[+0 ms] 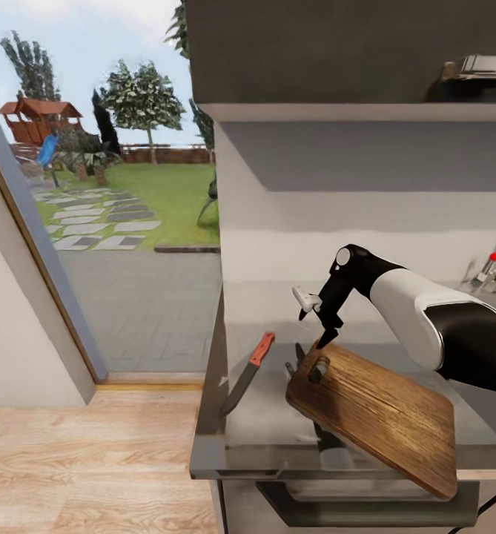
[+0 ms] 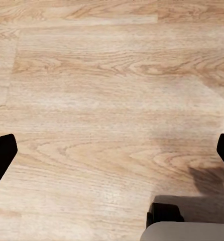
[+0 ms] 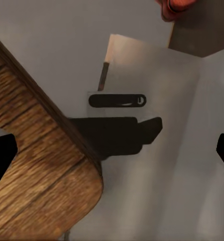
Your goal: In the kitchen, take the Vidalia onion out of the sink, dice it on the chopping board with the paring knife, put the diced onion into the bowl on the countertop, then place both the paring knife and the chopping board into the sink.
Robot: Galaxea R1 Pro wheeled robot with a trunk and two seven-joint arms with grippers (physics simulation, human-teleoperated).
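The brown chopping board [image 1: 381,415] lies askew on the grey countertop [image 1: 266,426], its near end jutting past the front edge. My right gripper [image 1: 305,363] is open at the board's far left corner [image 3: 46,170], which sits between the spread fingers [image 3: 1,155]. The paring knife [image 1: 249,371], with its red handle [image 3: 175,5], rests on the countertop left of the board, blade toward the edge. The sink's faucet with its red knob [image 1: 492,259] stands at the far right. My left gripper [image 2: 112,155] hangs open over the wooden floor. The onion and bowl are out of view.
The countertop ends just left of the knife, beside a doorway onto a garden [image 1: 129,193]. Light wooden floor [image 1: 84,460] lies below. A wall cabinet [image 1: 336,52] hangs over the counter. Part of my base [image 2: 187,231] shows above the floor.
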